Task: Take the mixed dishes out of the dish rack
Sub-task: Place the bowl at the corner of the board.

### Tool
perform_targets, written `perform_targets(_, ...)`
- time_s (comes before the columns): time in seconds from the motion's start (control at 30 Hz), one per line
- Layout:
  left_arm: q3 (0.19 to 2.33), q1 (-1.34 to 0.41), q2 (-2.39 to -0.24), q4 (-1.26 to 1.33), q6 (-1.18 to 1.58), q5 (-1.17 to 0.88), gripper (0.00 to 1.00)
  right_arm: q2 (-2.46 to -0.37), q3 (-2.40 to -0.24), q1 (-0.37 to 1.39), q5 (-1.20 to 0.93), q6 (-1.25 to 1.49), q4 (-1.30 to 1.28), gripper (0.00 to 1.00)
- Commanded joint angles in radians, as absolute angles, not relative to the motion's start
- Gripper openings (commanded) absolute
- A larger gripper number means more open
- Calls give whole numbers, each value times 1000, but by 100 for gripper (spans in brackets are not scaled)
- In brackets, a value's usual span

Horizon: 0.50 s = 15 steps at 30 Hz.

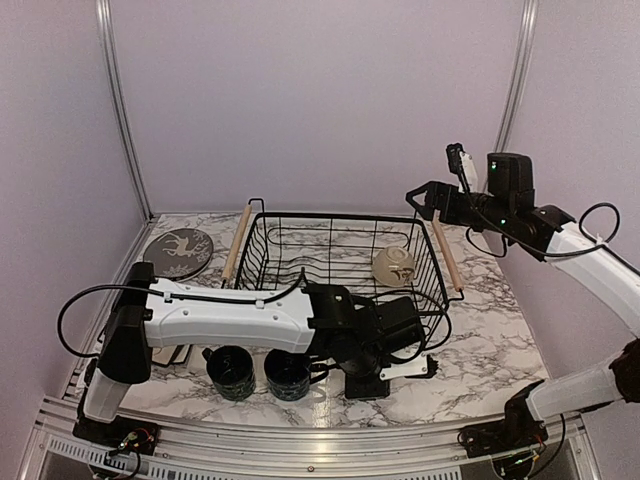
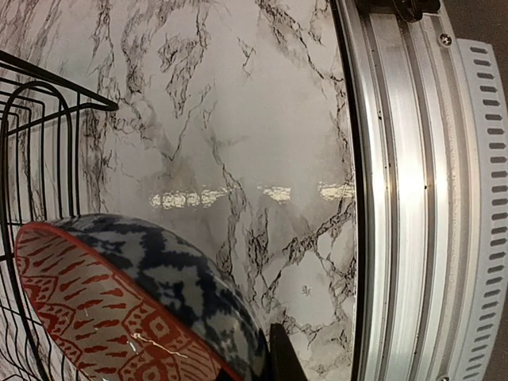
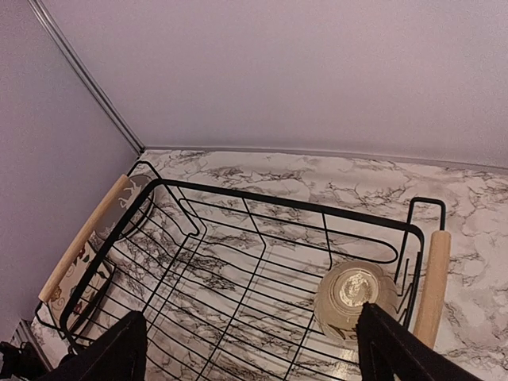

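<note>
Beside the dish rack, left fingers pinch the chevron bowl; right fingers stand wide, empty.

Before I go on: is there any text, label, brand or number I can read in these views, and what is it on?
No readable text in any view.
Grey plate: a deer figure and ornament only, no words.
Patterned bowl: blue-white and red motifs, no lettering.
Beige bowl: its upturned base shows nothing legible.
</note>
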<state>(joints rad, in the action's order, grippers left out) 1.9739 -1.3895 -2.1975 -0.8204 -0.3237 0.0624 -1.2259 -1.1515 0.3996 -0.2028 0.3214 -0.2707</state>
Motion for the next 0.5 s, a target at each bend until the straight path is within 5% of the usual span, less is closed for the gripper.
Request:
perform_targets(0.0, 2011, -1395, -2244, -829, -344, 74, 0, -1230, -1164, 396, -213, 324, -265, 88)
perform_targets(0.47, 2006, -1390, -2303, -836, -321, 53, 1, -1245, -1163, 397, -212, 319, -261, 88)
